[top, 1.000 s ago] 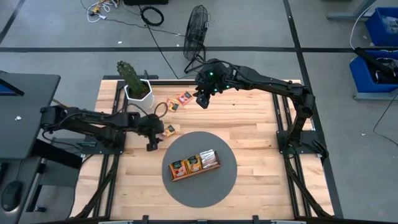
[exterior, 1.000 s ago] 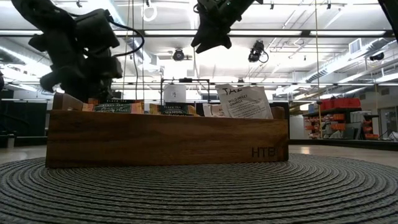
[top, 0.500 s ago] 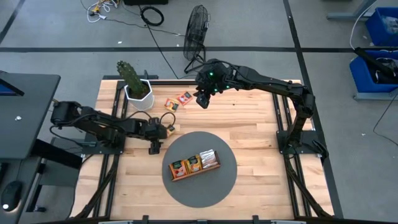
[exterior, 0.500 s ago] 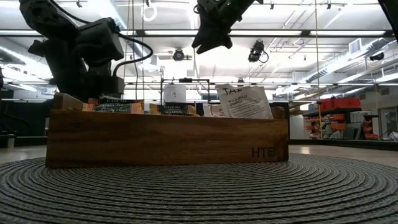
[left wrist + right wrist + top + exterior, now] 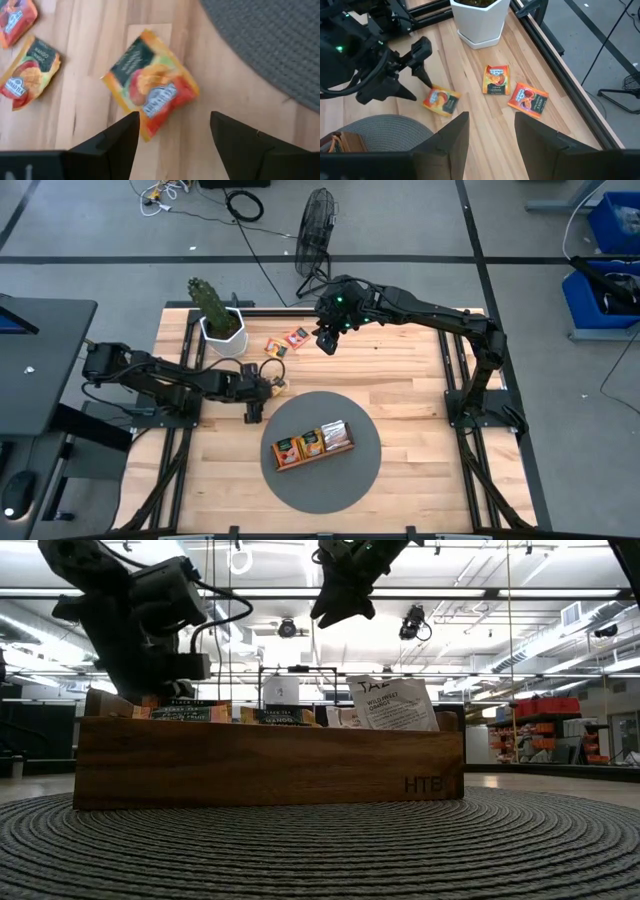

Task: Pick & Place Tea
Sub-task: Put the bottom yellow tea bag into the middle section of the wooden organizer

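Three orange-red tea sachets lie flat on the wooden table: one by the mat's edge [image 5: 272, 387] [image 5: 150, 87] [image 5: 441, 101], two farther back [image 5: 275, 348] [image 5: 297, 337] [image 5: 496, 80] [image 5: 527, 99]. More sachets stand in the brown divided tray [image 5: 313, 442] [image 5: 270, 762] on the round grey mat [image 5: 350, 480]. My left gripper [image 5: 258, 395] [image 5: 172, 117] is open and hovers low at the near sachet, whose corner lies between its fingers. My right gripper [image 5: 325, 340] [image 5: 490, 150] is open, held high over the far sachets.
A white pot with a cactus [image 5: 222, 330] [image 5: 480, 20] stands at the table's far left corner, close to the far sachets. A fan [image 5: 318, 220] and cables lie on the floor beyond the far edge. Bare wood stretches right of the mat.
My left gripper has moved toward the table's right, closer to the sachet beside the mat, with its arm stretched out further. The sachets and my right arm have kept still.
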Controlling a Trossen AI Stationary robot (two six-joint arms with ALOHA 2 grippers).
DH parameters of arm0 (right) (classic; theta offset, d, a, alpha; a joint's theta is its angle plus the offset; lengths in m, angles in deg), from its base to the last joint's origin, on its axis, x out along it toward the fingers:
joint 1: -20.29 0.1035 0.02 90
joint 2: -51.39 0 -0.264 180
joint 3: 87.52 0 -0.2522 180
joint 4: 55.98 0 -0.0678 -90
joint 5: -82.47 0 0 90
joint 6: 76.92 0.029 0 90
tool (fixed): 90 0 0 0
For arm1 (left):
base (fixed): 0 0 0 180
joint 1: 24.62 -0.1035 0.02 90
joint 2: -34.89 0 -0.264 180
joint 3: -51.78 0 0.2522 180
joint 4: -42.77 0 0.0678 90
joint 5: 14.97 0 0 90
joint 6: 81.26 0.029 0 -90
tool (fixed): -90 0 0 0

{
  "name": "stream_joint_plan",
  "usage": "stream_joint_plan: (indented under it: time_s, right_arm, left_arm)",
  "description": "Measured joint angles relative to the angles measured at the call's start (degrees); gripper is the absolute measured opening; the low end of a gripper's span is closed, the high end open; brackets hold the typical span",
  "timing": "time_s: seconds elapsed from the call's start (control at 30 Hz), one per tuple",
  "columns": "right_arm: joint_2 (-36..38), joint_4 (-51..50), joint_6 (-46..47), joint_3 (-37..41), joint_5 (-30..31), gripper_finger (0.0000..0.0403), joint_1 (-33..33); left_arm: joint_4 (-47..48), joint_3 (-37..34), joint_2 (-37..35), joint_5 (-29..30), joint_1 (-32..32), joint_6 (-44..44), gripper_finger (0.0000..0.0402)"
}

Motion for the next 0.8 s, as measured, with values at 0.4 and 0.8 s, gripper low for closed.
stream_joint_plan:
  time_s: [0.4,0.8]
  right_arm:
    - [0.00,0.22,-0.46,0.00,0.00,0.0164,0.00]
    - [-0.02,0.17,-0.33,0.00,0.00,0.0164,0.00]
  left_arm:
    - [-5.66,0.29,1.48,-1.25,0.21,5.76,0.0248]
    - [-9.15,0.54,8.38,-2.87,-2.08,4.97,0.0230]
